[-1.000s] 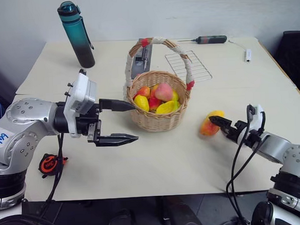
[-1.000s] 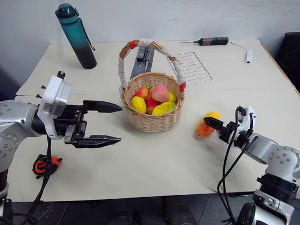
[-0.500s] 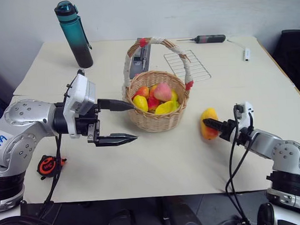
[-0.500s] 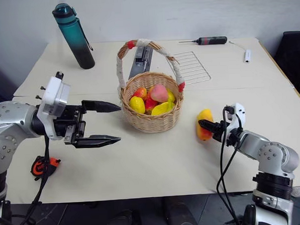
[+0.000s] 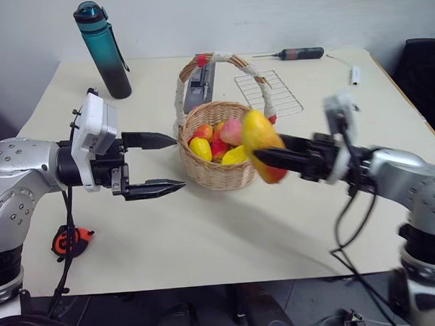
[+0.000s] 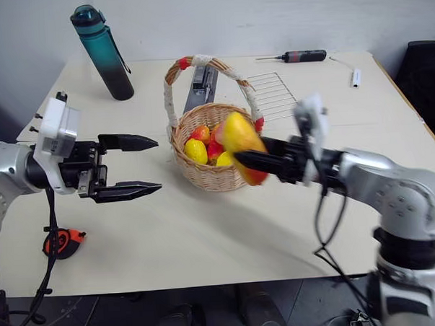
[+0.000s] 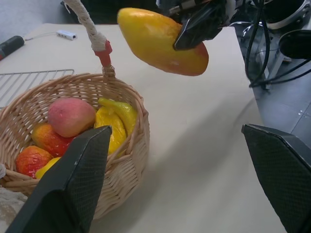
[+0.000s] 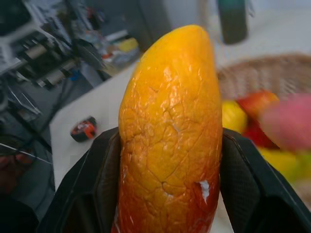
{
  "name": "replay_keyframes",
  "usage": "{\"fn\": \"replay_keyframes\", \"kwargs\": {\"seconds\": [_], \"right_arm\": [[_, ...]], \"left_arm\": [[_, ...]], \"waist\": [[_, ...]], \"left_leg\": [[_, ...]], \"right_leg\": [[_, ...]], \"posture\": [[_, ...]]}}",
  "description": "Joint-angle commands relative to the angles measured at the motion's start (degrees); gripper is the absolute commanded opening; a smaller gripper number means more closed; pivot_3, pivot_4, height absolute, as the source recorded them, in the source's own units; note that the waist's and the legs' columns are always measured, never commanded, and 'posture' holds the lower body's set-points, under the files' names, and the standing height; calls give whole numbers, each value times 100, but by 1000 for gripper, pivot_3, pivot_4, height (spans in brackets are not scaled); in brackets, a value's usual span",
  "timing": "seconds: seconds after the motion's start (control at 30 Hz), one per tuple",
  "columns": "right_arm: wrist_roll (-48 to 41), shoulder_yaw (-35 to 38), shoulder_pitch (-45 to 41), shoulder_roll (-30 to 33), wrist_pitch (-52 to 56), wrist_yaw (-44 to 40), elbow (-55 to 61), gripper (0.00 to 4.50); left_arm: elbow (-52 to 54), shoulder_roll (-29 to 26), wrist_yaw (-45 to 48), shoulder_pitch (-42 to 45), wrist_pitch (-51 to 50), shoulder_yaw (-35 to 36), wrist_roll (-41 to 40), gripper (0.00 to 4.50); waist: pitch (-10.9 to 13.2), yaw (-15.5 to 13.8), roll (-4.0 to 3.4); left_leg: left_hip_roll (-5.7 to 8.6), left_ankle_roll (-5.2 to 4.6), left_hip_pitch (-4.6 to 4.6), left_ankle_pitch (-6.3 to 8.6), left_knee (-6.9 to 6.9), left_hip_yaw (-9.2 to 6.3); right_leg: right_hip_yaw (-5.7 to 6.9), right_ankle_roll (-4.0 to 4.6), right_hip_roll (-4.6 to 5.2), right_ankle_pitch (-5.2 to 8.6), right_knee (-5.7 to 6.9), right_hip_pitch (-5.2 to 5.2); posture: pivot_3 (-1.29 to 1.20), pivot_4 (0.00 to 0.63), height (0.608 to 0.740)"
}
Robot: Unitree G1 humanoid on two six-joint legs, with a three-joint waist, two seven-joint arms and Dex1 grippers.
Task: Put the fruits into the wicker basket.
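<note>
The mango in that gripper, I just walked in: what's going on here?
The right gripper is shut on the mango, holding it in the air beside the wicker basket, which already holds several fruits. The left gripper hangs open and empty on the basket's other side. The mango isn't in the basket yet.

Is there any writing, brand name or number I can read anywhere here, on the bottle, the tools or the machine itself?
There's a handwritten blue number on the left arm, which looks like 649.
Tape measure: dark marks on its orange face, too small to read.
Water bottle: no label visible.
Screwdriver: no legible marking.
Mango and wicker basket: no print or sticker.
</note>
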State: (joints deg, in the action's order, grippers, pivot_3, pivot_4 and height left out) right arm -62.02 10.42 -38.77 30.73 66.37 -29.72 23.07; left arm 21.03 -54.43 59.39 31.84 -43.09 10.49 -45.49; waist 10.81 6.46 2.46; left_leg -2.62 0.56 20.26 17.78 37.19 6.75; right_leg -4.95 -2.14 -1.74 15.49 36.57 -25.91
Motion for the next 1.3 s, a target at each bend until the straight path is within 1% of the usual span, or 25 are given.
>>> {"fn": "replay_keyframes", "kwargs": {"seconds": [0.03,0.1,0.17,0.23,0.27,0.37,0.4,0.47,0.53,0.6,0.63,0.73,0.8,0.9,0.97,1.03,1.13,1.27,1.3], "right_arm": [[650,-511,-555,-457,-439,532,-214,2344],[1166,-783,-925,-790,-643,941,-573,2344],[1674,-1056,-1188,-920,-832,1142,-821,2344],[2206,-1461,-1274,-779,-1120,1005,-846,3067],[2389,-1595,-1271,-718,-1236,912,-840,3346],[3084,-2095,-1080,-377,-1675,667,-687,4427],[3165,-2136,-1028,-348,-1733,620,-638,4490],[3092,-2039,-870,-323,-1932,363,-370,4490],[2533,-1547,-659,-313,-1892,38,63,4490],[1908,-910,-342,66,-1639,-319,551,4490],[1723,-732,-247,202,-1528,-387,687,4490],[1052,160,342,894,-1294,-774,1003,4490],[975,483,640,1268,-1269,-883,1055,4490],[1406,646,915,1619,-1422,-681,858,4490],[1876,502,913,1558,-1642,-309,641,4490],[2599,160,870,1418,-2073,105,425,4490],[2746,17,609,622,-2166,727,35,4490],[3133,-442,503,77,-2369,887,-173,4490],[3239,-551,455,-172,-2469,1023,-342,4490]], "left_arm": [[134,-5,-70,85,57,112,-41,4500],[196,9,-115,61,48,137,-59,4500],[254,26,-195,34,30,178,-77,4500],[310,28,-261,0,7,223,-102,4500],[330,25,-283,-13,4,234,-112,4500],[376,-7,-320,-67,-14,279,-159,4500],[374,-21,-322,-77,-17,293,-169,4500],[362,-38,-329,-90,-20,306,-170,4500],[345,-40,-333,-99,-9,299,-159,4500],[316,-37,-342,-65,-11,274,-157,4500],[303,-44,-335,-60,-12,281,-166,4500],[187,-20,-318,30,25,210,-121,4500],[103,-6,-288,76,79,147,-59,4500],[-17,22,-223,205,118,63,-38,4500],[-118,51,-174,311,158,-13,12,4500],[-209,94,-138,413,199,-100,76,4500],[-281,175,-99,560,248,-290,198,4500],[-370,230,-15,624,376,-467,389,4500],[-417,278,-27,678,365,-473,379,4500]], "waist": [[-1,-10,1],[-3,-12,3],[-3,-13,3],[-4,-37,4],[-4,-51,4],[-4,-86,4],[-4,-99,4],[-4,-98,4],[-4,-99,4],[-4,-139,3],[-4,-164,3],[-6,-207,8],[-7,-213,9],[-6,-163,10],[-7,-126,12],[-7,-112,12],[-7,-77,12],[-6,-62,10],[-6,-61,11]], "left_leg": [[0,0,3,0,0,0],[4,3,31,-2,5,4],[11,17,76,-11,35,5],[11,17,112,-11,44,6],[11,17,129,-11,45,9],[7,18,177,-10,45,10],[5,18,188,-10,48,9],[4,16,192,-9,50,10],[5,16,193,-8,53,11],[4,16,192,-8,60,9],[5,15,192,-8,66,9],[7,7,183,-3,89,1],[14,-21,167,10,97,-4],[28,-37,162,3,98,3],[32,-37,154,-8,97,10],[35,-25,123,-18,86,13],[29,-11,89,-26,75,8],[27,4,93,-35,72,7],[27,20,95,-41,72,7]], "right_leg": [[0,1,0,0,0,-3],[-1,0,8,0,5,-34],[-1,-4,17,-4,47,-84],[0,-4,20,-3,55,-121],[0,-4,22,-3,57,-140],[7,-4,22,-3,57,-184],[11,-4,22,-3,56,-192],[12,-4,22,-3,51,-194],[11,-4,21,-3,54,-194],[11,-4,20,-3,63,-194],[12,-4,20,-3,69,-194],[14,-5,21,-3,74,-172],[12,-11,22,-6,72,-149],[0,-15,28,-7,72,-146],[-11,-17,27,-13,80,-146],[-15,-12,26,-16,88,-132],[-14,-5,17,-13,88,-104],[-13,-4,17,-12,106,-113],[-13,-4,17,-12,110,-118]], "posture": [[0,150,740],[0,150,740],[0,150,740],[0,150,740],[0,150,740],[0,150,740],[0,150,740],[0,150,740],[0,150,740],[0,150,740],[0,150,740],[0,150,740],[0,150,740],[0,150,740],[0,150,740],[0,150,740],[0,150,740],[0,150,740],[0,150,740]]}}
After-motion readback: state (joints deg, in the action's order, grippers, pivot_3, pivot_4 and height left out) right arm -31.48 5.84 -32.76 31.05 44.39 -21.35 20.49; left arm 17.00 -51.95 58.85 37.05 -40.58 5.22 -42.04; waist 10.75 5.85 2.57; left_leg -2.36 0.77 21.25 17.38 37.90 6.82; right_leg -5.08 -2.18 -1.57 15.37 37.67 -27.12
